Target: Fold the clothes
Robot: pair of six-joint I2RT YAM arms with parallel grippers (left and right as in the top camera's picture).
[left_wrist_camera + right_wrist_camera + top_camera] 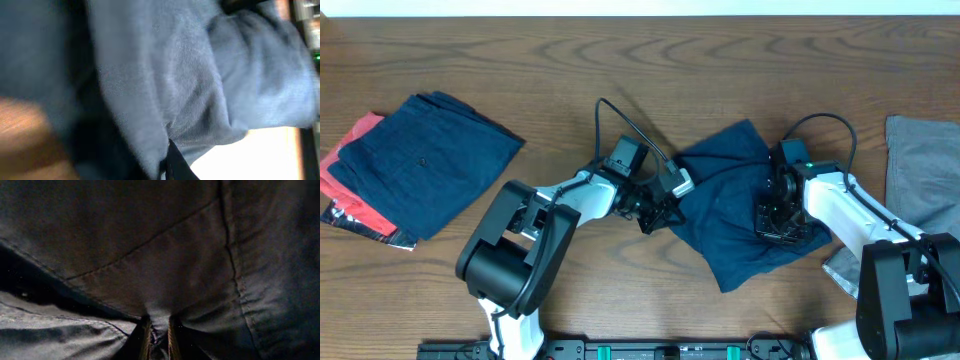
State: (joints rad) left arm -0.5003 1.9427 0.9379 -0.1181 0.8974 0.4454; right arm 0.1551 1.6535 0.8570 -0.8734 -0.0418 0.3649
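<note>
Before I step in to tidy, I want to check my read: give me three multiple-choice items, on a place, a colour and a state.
1. Where is the grey garment? A. right edge of the table B. left edge C. centre
2. What colour shows under the folded navy garment? A. green B. red C. white
3. How is the centre navy garment? A. folded flat B. crumpled, gripped by both grippers C. hanging off the edge
1 A: it lies at the far right in the overhead view. 2 B: a red garment pokes out at its left. 3 B: the left gripper and right gripper are shut on its rumpled cloth.
</note>
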